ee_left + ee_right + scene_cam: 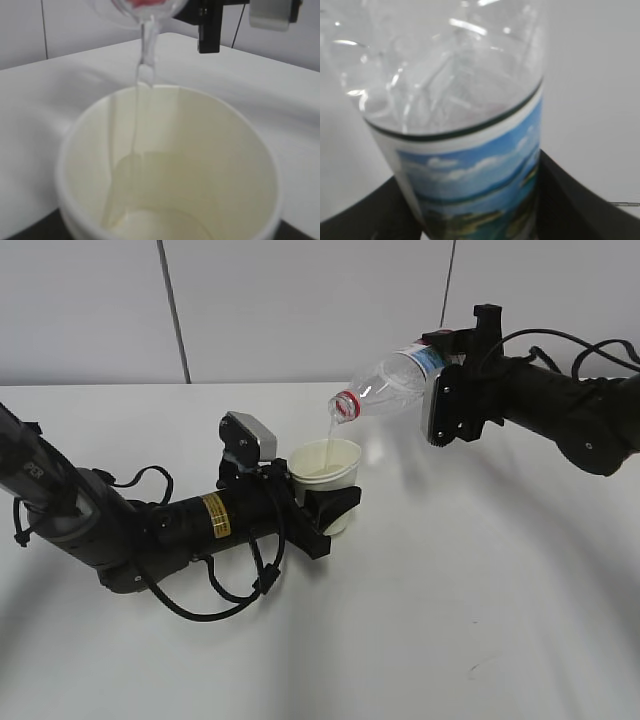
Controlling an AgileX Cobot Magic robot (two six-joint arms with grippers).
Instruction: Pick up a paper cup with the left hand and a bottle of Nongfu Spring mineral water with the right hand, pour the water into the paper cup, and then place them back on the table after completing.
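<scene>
My left gripper [325, 508] is shut on a white paper cup [327, 470], held upright near the middle of the white table [480, 610]. My right gripper [440, 390] is shut on a clear Nongfu Spring bottle [395, 380] with a blue label, tilted with its red-ringed mouth [345, 405] down over the cup. A thin stream of water [326, 428] runs into the cup. In the left wrist view the cup [167, 165] fills the frame, the stream [145, 65] falls inside its far wall and water pools at the bottom. In the right wrist view the bottle [465, 130] sits between the black fingers [575, 200].
A grey wall with vertical seams stands behind the table's far edge [200, 385]. Loose black cables [215, 605] hang from the left arm onto the table. A small dark scuff mark [478, 667] lies at the front right.
</scene>
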